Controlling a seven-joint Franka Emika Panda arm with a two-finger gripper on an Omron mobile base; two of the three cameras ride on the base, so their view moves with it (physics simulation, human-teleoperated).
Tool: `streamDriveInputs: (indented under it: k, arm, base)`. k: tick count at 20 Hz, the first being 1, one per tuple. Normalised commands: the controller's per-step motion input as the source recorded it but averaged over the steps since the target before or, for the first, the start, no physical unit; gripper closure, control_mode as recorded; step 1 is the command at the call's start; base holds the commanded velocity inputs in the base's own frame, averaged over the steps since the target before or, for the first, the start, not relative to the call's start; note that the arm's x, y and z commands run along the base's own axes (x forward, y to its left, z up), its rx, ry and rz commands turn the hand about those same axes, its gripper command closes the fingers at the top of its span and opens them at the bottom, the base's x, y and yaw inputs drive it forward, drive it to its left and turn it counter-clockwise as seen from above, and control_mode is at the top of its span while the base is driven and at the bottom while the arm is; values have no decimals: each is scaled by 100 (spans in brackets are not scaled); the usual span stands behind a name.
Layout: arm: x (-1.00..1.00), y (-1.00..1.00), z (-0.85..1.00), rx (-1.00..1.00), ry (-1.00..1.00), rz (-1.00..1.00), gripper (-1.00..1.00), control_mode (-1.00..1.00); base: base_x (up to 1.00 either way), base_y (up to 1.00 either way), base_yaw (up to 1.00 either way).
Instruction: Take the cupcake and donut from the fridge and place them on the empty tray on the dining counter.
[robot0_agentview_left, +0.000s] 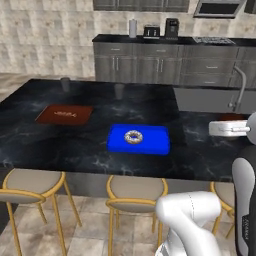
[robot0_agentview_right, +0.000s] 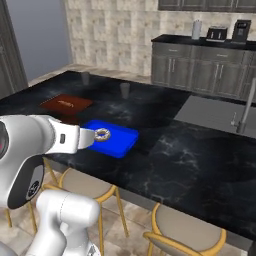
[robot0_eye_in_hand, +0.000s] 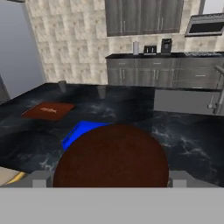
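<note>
Black marble with white veins runs the whole width in front of me: the table, the dining island, with yellow-framed stools along its near edge. On it, toward the left, lies a reddish-brown board. Right of that, near the middle, sits the blue tray, its long axis running left to right, parallel to the near edge. The donut lies flat on the tray, hole up, slightly left of centre, so the right half is bare.

The cupcake sits between the fingers of my tool in the hand view, dark brown top facing the camera, the tray's corner just showing beyond it. I judge the tool is holding the cupcake, its fingers spread wide around it.

Risks as I see them: the cupcake hides most of the tray from the hand view, so I could set it down on the rim or on the donut. With so wide a grip on a round wrapper, a tilt could let it slip and land on its side.
</note>
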Motion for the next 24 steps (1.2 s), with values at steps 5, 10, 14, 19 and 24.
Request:
streamDriveInputs:
  k: [5,10,14,19,24]
  arm:
    - [0,0,0,0,0,0,100,100]
    - [0,0,0,0,0,0,100,100]
    - [12,0,0,0,0,0,100,-100]
    - [74,0,-10,0,13,1,100,-100]
    - [71,0,-41,0,9,9,100,-100]
  base:
    - [93,0,21]
    - [50,0,5]
    - [27,0,0]
    - [0,0,0]
    - [0,0,0]
